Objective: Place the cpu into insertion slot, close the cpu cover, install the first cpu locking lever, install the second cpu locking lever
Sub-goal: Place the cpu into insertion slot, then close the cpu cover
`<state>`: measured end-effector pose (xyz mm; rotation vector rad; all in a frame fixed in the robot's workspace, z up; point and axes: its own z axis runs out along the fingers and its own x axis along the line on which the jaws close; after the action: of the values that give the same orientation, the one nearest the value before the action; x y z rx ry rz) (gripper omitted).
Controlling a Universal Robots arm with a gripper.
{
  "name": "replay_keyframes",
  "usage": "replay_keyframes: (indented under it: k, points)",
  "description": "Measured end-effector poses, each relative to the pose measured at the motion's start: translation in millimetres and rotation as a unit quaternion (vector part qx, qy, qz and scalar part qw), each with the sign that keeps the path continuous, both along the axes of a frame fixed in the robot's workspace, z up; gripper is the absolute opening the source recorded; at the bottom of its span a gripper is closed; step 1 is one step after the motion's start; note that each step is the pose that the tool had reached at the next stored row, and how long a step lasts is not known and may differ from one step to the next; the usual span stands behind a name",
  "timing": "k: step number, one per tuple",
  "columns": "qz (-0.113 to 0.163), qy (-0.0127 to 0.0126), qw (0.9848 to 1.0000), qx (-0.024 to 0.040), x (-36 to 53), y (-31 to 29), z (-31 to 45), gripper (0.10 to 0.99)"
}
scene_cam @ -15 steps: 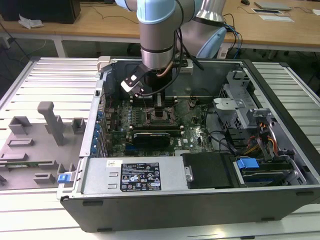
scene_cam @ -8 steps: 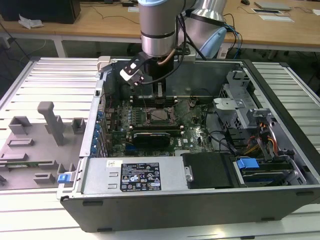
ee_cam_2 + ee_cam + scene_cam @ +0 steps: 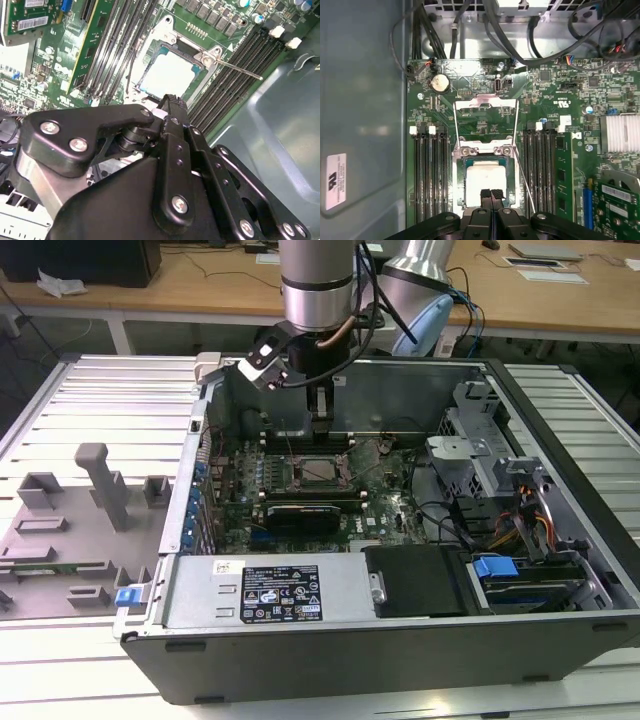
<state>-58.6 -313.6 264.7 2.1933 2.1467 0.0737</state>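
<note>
While cpu (image 3: 485, 181) lies in insertion slot (image 3: 460, 172) | cpu cover (image 3: 486, 104) raised | hand (image 3: 491, 194) above

Arm (image 3: 316, 285): silver-grey metal cylinder, dark band near lower end. Pale blue joint cover (image 3: 428, 318) behind it. Black cables (image 3: 372, 310) run alongside, and copper-brown hose (image 3: 335, 338) curves under cylinder. Black side bracket (image 3: 262, 358) with pale patches. Jaws: matte black, narrow, blunt square tips. Linkage bars (image 3: 90, 131) in second wrist view: black, rounded ends, smooth finish. Silver screws (image 3: 78, 145) with hex sockets at pivots. Silver-grey metal block (image 3: 30, 175) beneath bars.
</note>
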Motion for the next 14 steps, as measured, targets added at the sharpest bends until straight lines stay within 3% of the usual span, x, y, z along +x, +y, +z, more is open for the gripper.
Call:
replay_keyframes:
  k: [14]
  points:
    - [0.000,0.0001,1.0000,-0.0018,0.0,0.0,0.2,0.106]
